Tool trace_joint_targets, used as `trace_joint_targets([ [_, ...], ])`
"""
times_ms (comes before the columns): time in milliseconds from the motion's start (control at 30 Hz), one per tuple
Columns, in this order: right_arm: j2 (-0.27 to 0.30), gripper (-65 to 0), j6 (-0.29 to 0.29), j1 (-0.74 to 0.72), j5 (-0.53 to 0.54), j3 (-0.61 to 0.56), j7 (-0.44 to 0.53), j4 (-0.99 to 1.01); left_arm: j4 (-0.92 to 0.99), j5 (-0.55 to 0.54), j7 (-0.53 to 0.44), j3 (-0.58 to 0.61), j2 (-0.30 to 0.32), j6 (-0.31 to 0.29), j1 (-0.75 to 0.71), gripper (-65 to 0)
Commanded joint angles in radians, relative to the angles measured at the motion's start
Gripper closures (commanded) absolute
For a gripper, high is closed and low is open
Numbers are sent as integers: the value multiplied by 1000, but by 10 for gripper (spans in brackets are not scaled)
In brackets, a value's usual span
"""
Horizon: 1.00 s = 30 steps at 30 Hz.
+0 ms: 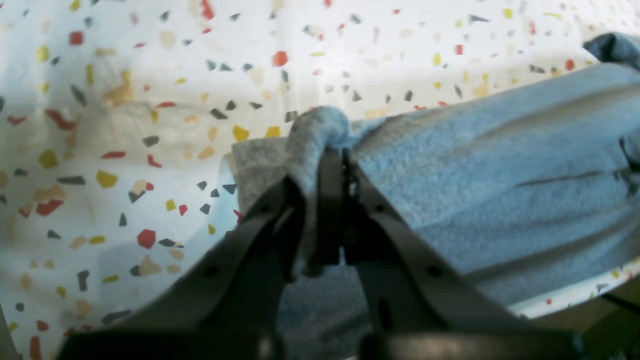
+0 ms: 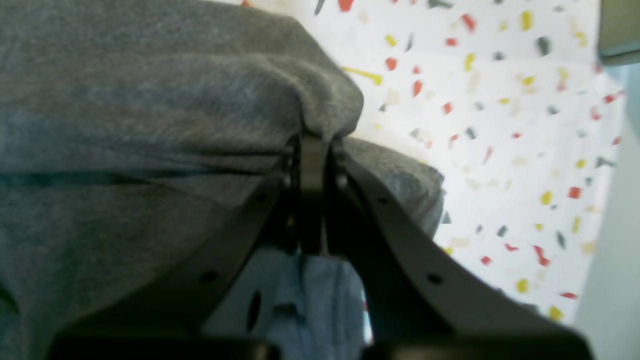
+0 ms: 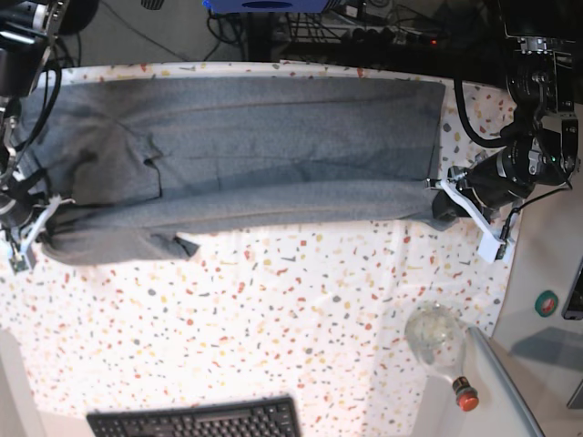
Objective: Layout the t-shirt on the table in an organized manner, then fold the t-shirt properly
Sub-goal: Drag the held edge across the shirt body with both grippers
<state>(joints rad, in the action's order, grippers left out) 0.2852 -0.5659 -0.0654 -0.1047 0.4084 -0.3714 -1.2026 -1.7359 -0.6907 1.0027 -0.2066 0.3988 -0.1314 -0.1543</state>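
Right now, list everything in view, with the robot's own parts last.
t-shirt: one, heather grey, stretched across the far half of the table, folded lengthwise.
table: one, white cloth with red, yellow and grey flecks, under everything.
keyboard: one, black, near edge of the table.
clear bottle: one, transparent with red cap, lying near the right edge in the base view.
left gripper: one, dark fingers shut on the t-shirt's edge.
right gripper: one, dark fingers shut on the t-shirt's opposite end.
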Motion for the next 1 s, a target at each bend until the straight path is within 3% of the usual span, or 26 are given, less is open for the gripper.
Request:
trace_joint_targets([
  [0, 19, 0, 7, 0, 6, 7, -4, -35, -14, -7, -18, -7, 15, 2, 8, 0],
  [200, -5, 0, 2, 45, 6, 60, -82, -119, -11, -7, -20, -7, 16, 2, 0, 0],
  [400, -56, 0, -124, 74, 4, 120, -180, -193, -19, -7, -18, -3, 16, 2, -18, 0],
  [967, -63, 0, -130, 141, 3, 143, -240, -217, -20, -7, -18, -3, 24, 2, -133, 0],
])
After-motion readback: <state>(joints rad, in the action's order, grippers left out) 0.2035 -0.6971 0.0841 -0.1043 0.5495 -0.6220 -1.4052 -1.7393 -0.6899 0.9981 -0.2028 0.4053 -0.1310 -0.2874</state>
